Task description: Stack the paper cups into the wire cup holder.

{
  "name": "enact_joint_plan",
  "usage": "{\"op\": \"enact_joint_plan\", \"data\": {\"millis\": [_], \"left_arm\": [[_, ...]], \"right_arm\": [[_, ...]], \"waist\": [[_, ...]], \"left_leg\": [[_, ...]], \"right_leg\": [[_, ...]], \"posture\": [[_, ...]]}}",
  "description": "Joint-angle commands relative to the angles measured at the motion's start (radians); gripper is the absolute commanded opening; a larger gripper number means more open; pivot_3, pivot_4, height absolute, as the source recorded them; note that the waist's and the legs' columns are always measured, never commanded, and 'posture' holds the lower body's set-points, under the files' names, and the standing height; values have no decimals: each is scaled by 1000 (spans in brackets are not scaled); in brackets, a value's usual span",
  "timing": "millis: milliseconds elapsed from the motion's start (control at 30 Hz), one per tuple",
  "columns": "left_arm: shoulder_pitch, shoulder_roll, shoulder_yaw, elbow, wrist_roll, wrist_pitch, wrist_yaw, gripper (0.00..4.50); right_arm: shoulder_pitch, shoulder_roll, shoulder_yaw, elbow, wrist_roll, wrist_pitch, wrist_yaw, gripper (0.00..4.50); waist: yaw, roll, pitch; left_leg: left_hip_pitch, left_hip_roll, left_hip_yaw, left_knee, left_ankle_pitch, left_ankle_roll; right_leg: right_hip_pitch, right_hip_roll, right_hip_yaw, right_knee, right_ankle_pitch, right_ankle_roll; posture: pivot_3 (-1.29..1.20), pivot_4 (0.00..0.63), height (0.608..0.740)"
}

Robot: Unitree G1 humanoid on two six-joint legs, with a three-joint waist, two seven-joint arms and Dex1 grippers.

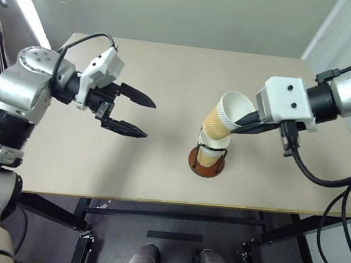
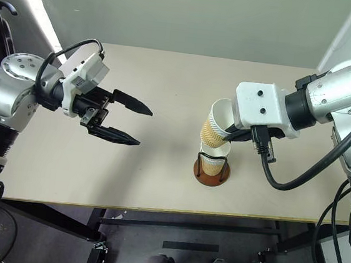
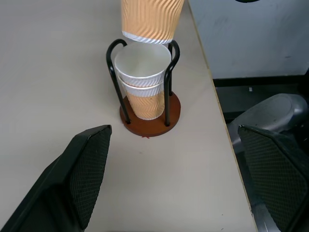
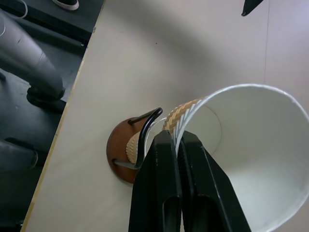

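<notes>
The wire cup holder stands near the table's front edge, with two paper cups nested upright inside its black loops. A third paper cup hangs tilted just above them, its bottom close over the top nested cup's rim. My right gripper is shut on this cup's wall, one finger inside and one outside, as the right wrist view shows at the cup. My left gripper hovers open and empty to the holder's left. From the left wrist, the holder stands beyond its spread fingers.
The beige table has bare room to the left of and behind the holder. Its front edge runs just in front of the holder. A black cable hangs from my right wrist over the table's right side.
</notes>
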Motion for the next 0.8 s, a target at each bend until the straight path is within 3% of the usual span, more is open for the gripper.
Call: {"op": "enact_joint_plan", "data": {"millis": [33, 333, 800], "left_arm": [[-35, 8, 10, -7, -18, -5, -31, 4500], [-20, 14, 19, -16, -19, -5, -31, 4500], [-14, 15, 26, -10, -14, -10, -31, 4500]], "right_arm": [[-2, -9, 4, 4, -17, -38, 9, 23], [15, 0, 55, 88, -93, -165, 22, 23], [67, 33, 83, 83, -135, -211, 38, 23]], "waist": [[0, 0, 0], [0, 0, 0], [0, 0, 0]], "left_leg": [[0, 0, 0, 0, 0, 0], [0, 0, 0, 1, 0, 1], [0, 0, 0, 2, 0, 1]], "right_leg": [[0, 0, 0, 0, 0, 0], [1, 0, 0, 0, 4, 7], [1, 0, 0, 0, 4, 7]], "posture": [[0, 150, 740], [0, 150, 740], [0, 150, 740]]}}
